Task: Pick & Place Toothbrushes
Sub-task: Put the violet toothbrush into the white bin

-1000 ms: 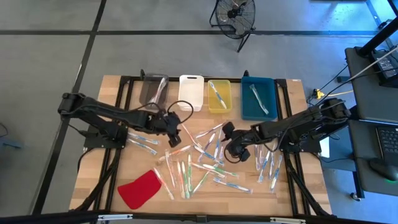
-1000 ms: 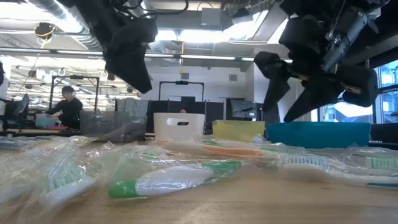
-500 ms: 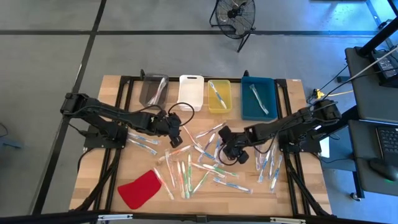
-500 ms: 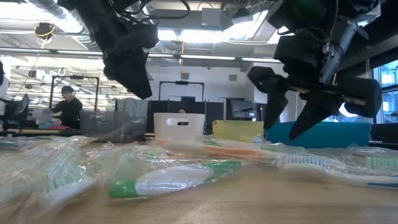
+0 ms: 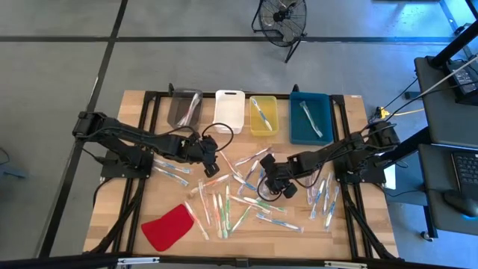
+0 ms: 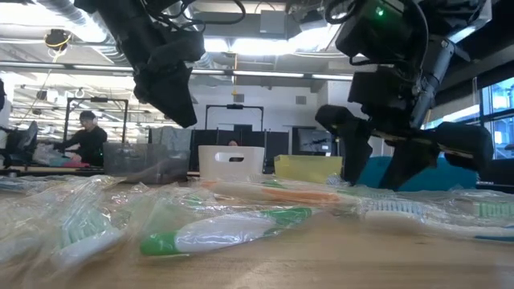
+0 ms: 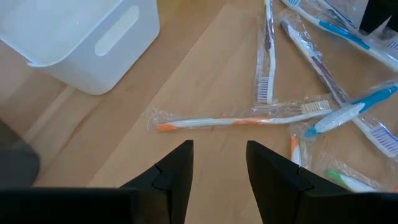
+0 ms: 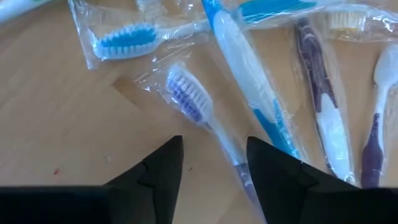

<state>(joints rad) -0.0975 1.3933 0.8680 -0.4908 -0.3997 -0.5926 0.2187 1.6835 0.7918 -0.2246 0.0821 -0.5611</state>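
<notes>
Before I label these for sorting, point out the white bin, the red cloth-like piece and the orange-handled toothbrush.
white bin (image 5: 229,109), high view, its inner floor.
red cloth-like piece (image 5: 169,227), high view, its middle.
orange-handled toothbrush (image 7: 239,119), left wrist view, mid-handle.

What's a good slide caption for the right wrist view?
Right gripper, fingers apart, poised over a wrapped purple-bristled toothbrush among other wrapped toothbrushes.

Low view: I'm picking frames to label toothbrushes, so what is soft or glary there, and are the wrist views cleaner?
Low view: the nearest wrapped toothbrushes are blurred, and the ceiling lights glare. Left wrist view: the orange toothbrush is sharp. Right wrist view: the purple-bristled toothbrush is clear, with wrapper sheen.
</notes>
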